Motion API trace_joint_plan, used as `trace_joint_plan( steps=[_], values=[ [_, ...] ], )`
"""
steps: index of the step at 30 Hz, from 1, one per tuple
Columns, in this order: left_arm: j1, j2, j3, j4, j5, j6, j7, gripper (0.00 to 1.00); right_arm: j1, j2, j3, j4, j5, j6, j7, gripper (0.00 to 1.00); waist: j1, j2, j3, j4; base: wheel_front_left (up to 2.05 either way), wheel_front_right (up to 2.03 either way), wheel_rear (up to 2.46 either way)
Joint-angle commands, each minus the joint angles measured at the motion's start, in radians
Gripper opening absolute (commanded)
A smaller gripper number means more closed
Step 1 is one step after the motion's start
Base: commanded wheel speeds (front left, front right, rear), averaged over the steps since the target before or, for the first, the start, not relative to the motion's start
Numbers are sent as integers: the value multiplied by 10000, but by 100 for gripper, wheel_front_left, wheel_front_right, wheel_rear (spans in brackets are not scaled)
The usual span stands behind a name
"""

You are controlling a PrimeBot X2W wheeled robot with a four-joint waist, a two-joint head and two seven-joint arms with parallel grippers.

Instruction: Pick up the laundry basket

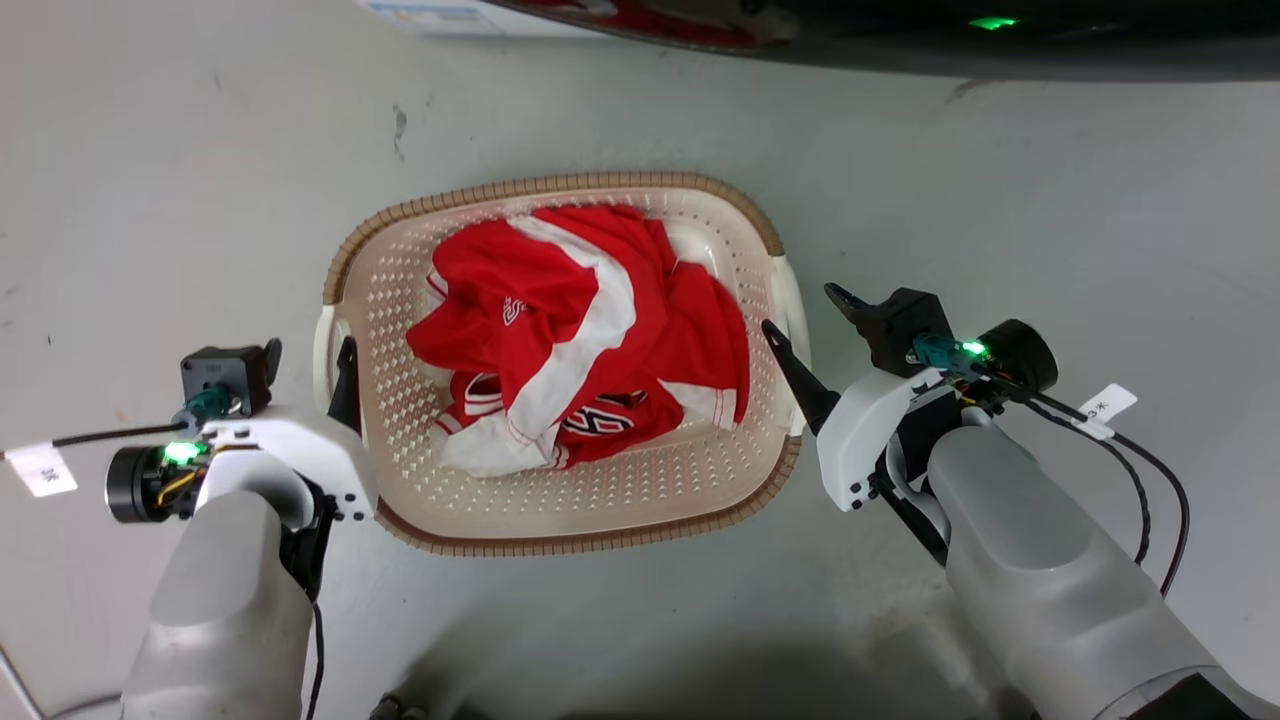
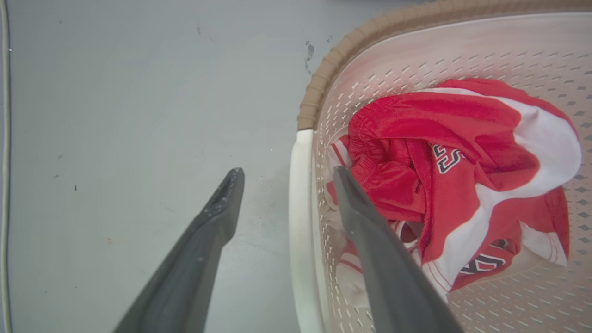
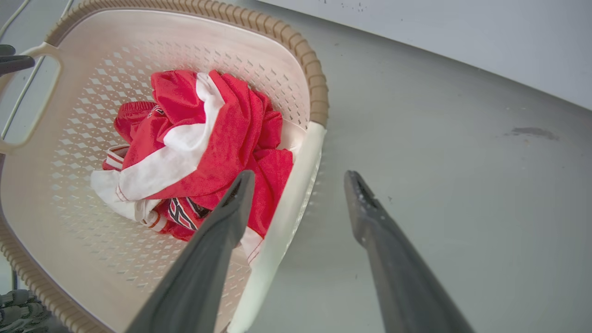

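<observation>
The laundry basket (image 1: 560, 185) sits on the grey floor, cream and perforated with a brown woven-look rim, and holds crumpled red-and-white clothes (image 1: 560, 330). My left gripper (image 1: 310, 347) is open and straddles the basket's white left handle (image 2: 300, 222), one finger over the floor and one inside the basket (image 2: 323, 74) beside the clothes (image 2: 439, 138). My right gripper (image 1: 800, 310) is also open astride the white right handle (image 3: 296, 185), with one finger above the clothes (image 3: 208, 134) and one outside the basket (image 3: 314, 78). Neither gripper's fingers press on the handles.
A dark machine body with a green light (image 1: 990, 22) crosses the top of the head view. Grey floor (image 1: 1050, 200) surrounds the basket. Cables (image 1: 1150, 470) trail from both wrists. A pale wall (image 3: 462, 37) rises beyond the floor in the right wrist view.
</observation>
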Motion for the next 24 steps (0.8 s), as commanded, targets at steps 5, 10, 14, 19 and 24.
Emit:
trace_joint_plan(
  steps=[5, 10, 14, 19, 24],
  values=[
    [-432, -8, -226, 357, -108, 12, -26, 100, -463, -13, 214, 572, 173, -7, -23, 100, -1, 0, 499, 189, 0, 0, 0],
    [-656, -23, -526, 645, -265, 11, -28, 100, -771, -13, 507, 950, 461, -7, -24, 100, -1, 0, 761, 225, 0, 0, 0],
    [-805, -78, -847, 770, -364, 11, -26, 100, -959, -13, 798, 1300, 616, -7, -24, 100, -1, 0, 884, 242, 0, 0, 0],
    [-1119, -164, -1431, 1219, -609, 12, -28, 91, -1224, -20, 1341, 1711, 993, -8, -23, 100, -1, 0, 1062, 238, 0, 0, 0],
    [-1317, -247, -1814, 1590, -731, 9, -28, 0, -1341, -23, 1741, 1963, 1265, -8, 28, 0, -1, 0, 1145, 253, 0, 0, 0]
  ],
)
